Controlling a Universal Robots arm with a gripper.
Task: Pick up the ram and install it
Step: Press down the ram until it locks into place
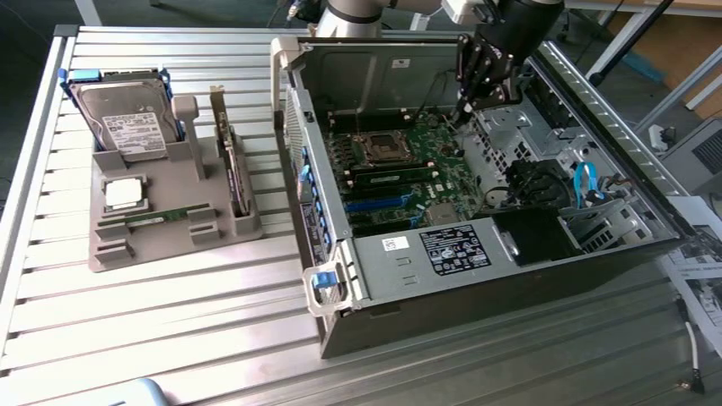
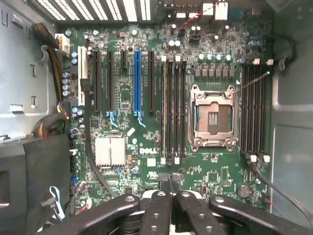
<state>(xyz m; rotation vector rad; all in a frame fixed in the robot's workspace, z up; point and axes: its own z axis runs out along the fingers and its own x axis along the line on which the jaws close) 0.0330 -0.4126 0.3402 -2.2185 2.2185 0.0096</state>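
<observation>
Green and thin, the ram [image 1: 167, 217] lies flat in a slot of the grey holder tray [image 1: 113, 254] at the exterior view's left, well apart from the open computer case [image 1: 373, 262]. Gripper [image 1: 479, 97] hovers over the motherboard [image 2: 146, 122] with its black jaws closed on nothing. Judged step: pick-up not yet done; a grasp calls for open jaws squared across the stick's narrow edges.

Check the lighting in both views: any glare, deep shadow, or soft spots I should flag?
Exterior view: bright glare on the ribbed metal table, while the computer case interior sits in shadow around the motherboard. Wrist view: motherboard evenly lit and legible; the gripper, shut, looks dark and slightly soft; case walls are dim.
</observation>
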